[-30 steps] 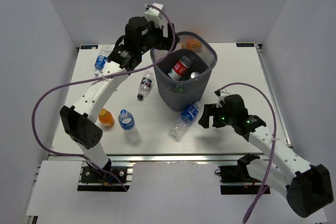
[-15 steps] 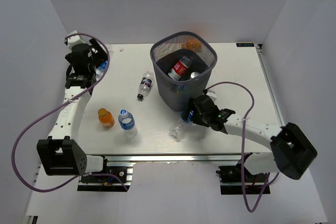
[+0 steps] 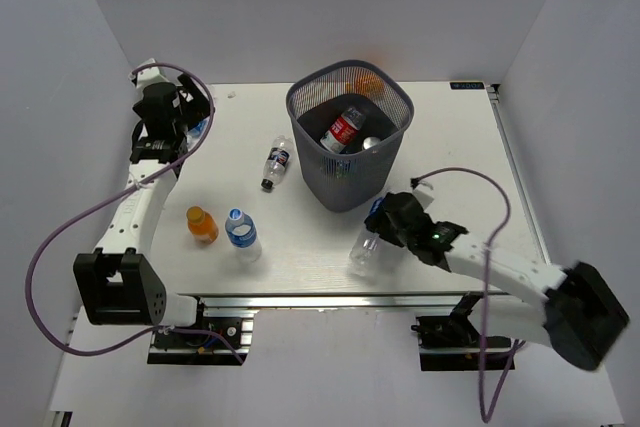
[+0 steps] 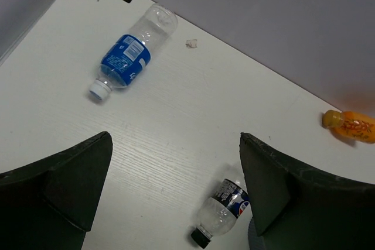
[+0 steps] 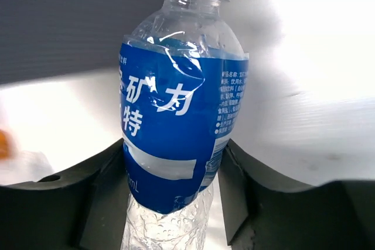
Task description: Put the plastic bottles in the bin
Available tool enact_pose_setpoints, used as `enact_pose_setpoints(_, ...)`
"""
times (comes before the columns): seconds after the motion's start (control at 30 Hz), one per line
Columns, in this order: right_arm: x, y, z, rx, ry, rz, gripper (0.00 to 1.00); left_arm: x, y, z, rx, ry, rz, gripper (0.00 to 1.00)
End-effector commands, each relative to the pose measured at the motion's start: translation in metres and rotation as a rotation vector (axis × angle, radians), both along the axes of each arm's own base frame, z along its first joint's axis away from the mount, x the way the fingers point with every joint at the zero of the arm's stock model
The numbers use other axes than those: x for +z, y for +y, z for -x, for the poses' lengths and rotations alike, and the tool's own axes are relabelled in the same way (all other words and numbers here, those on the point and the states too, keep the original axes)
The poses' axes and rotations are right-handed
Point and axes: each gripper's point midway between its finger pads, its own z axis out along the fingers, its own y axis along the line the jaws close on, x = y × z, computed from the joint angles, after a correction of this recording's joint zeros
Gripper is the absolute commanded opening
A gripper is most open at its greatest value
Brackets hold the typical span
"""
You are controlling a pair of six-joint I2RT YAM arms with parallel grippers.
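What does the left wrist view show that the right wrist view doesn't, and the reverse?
Left wrist only: the loose blue-label bottle, dark-label bottle and orange bottle lying on the table, seen past the open left end effector. Right wrist only: the clamped blue-label bottle in the right end effector. Shared: the white table surface.
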Motion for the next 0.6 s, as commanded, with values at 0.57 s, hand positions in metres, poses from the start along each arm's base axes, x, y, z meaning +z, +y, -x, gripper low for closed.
enact_pose_setpoints(0.57,0.467,-0.021,-0.104,-0.017,-1.068,0.376,0.46,-0.109,-0.100,-0.040,-0.534,0.213,0.142,0.98)
